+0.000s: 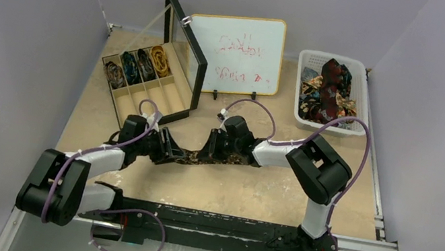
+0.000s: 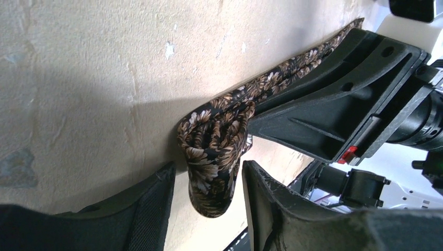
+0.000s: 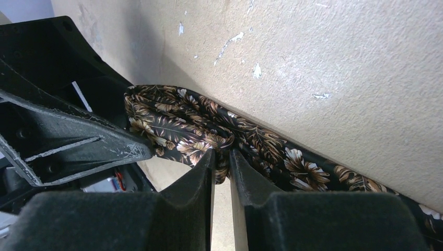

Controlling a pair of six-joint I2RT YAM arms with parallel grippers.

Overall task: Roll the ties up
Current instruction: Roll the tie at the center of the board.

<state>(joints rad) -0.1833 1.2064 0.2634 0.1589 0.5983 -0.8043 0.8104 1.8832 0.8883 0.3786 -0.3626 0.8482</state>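
Observation:
One tie (image 1: 191,156), black with brown-gold leaves and flowers, lies on the table between my two grippers. In the left wrist view its end is coiled into a small roll (image 2: 214,151). My left gripper (image 2: 209,168) is open, with its fingers on either side of the roll and a narrow gap on each side; it also shows in the top view (image 1: 165,146). My right gripper (image 3: 222,157) is shut on a fold of the tie (image 3: 188,125) just behind the roll; it also shows in the top view (image 1: 210,147). The strip (image 3: 313,167) runs on to the right along the table.
An open wooden box (image 1: 163,95) at the back left holds several rolled ties (image 1: 141,64), its lid (image 1: 185,44) standing up. A whiteboard (image 1: 235,52) stands behind. A white basket (image 1: 359,94) at the back right holds loose ties (image 1: 328,89). A black rail (image 1: 223,225) runs along the near edge.

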